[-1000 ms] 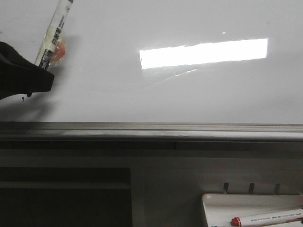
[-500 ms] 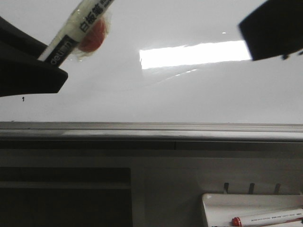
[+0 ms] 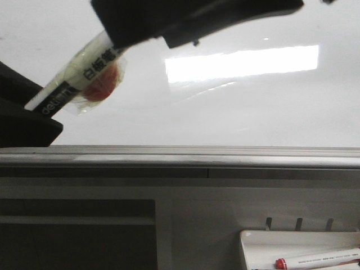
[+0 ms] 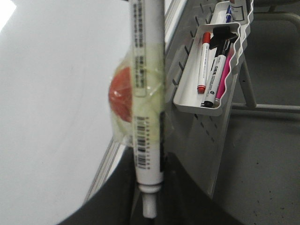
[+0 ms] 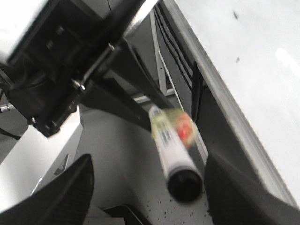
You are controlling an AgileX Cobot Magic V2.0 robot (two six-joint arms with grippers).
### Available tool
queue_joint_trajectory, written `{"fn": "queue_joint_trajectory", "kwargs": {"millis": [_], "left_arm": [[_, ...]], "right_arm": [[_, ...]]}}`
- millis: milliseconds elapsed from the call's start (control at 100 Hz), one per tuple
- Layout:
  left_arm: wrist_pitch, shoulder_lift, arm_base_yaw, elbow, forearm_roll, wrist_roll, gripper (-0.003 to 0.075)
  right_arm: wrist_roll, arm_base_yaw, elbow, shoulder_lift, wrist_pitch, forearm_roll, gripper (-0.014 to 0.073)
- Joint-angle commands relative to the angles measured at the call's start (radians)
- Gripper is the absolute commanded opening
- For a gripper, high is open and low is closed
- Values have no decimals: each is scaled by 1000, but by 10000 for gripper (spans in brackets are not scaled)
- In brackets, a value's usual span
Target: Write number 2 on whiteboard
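Observation:
The glossy whiteboard (image 3: 236,112) fills the upper front view above its grey bottom rail (image 3: 225,154). No number 2 is in view on it. My left gripper (image 3: 34,121) (image 4: 150,197) is shut on a white marker (image 3: 73,90) (image 4: 147,117) that has a red ball taped to its side. The marker slants up to the right in front of the board. My right gripper (image 3: 140,34) (image 5: 150,197) is open, its two fingers standing either side of the marker's black capped end (image 5: 185,185) without touching it.
A white tray (image 3: 253,247) (image 4: 187,101) hangs on the perforated panel below the board at the right. It holds a red-capped marker (image 3: 315,260) and other pens. A dark shelf opening (image 3: 73,236) lies under the rail at the left.
My right gripper has come in from the upper right and swept left over the marker's upper end. The left gripper has tilted the marker further over and brought it lower.

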Motion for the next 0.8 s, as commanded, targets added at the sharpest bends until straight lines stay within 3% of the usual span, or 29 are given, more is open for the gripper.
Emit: {"fn": "queue_joint_trajectory", "kwargs": {"millis": [0, 270, 340, 400, 410, 450, 610, 680, 790], "left_arm": [[-54, -11, -7, -28, 2, -6, -20], [-54, -11, -7, -28, 2, -6, -20], [-54, -11, -7, -28, 2, -6, -20], [-54, -11, -7, -28, 2, -6, -20], [-54, -11, -7, -28, 2, -6, -20], [-54, -11, -7, -28, 2, -6, -20], [-54, -11, -7, -30, 4, -6, -14], [-51, -11, -7, -34, 18, -6, 54], [-35, -34, -7, -45, 31, -6, 308]], "right_arm": [[-22, 15, -58, 6, -36, 44, 451], [-22, 15, -76, 49, -34, 53, 428], [-22, 15, -76, 56, -34, 53, 312], [-22, 15, -76, 58, -34, 53, 92], [-22, 15, -76, 58, -34, 53, 92], [-22, 15, -76, 58, -34, 53, -78], [-20, 15, -76, 60, -34, 53, -71], [-20, 15, -76, 60, -29, 53, -71], [-20, 15, -76, 60, -22, 53, -71]]}}
